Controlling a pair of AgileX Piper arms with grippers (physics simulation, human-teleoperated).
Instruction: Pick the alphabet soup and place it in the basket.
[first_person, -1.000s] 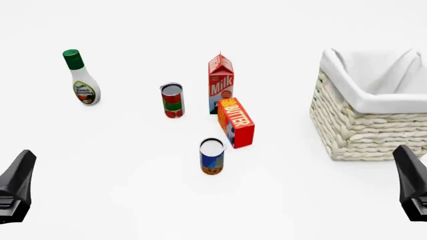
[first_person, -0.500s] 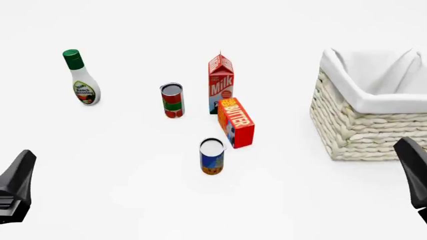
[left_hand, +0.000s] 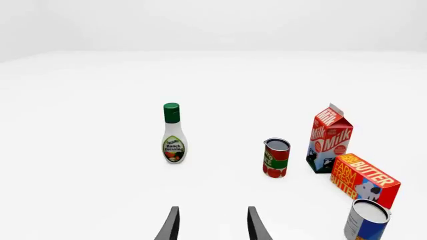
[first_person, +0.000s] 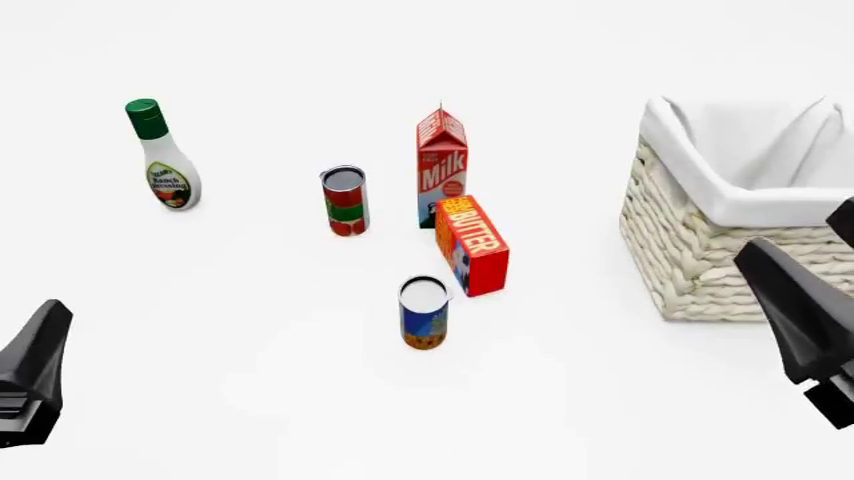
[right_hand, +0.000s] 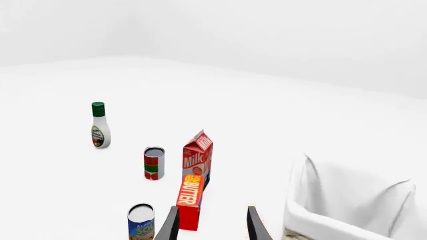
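Right gripper (first_person: 801, 320) raised at the desk's near right, in front of the basket (first_person: 727, 255), jaws apart and empty; it has moved up and inward from the frame's lower right edge. Left gripper (first_person: 34, 365) unchanged at near left, open, empty. Alphabet soup (first_person: 423, 312) upright mid-desk, just in front of the butter box (first_person: 473, 245).

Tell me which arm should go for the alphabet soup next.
Right. The right gripper stands beside the basket, so the carry would be short, while the left gripper sits on the far side of the alphabet soup. Both jaws look open.
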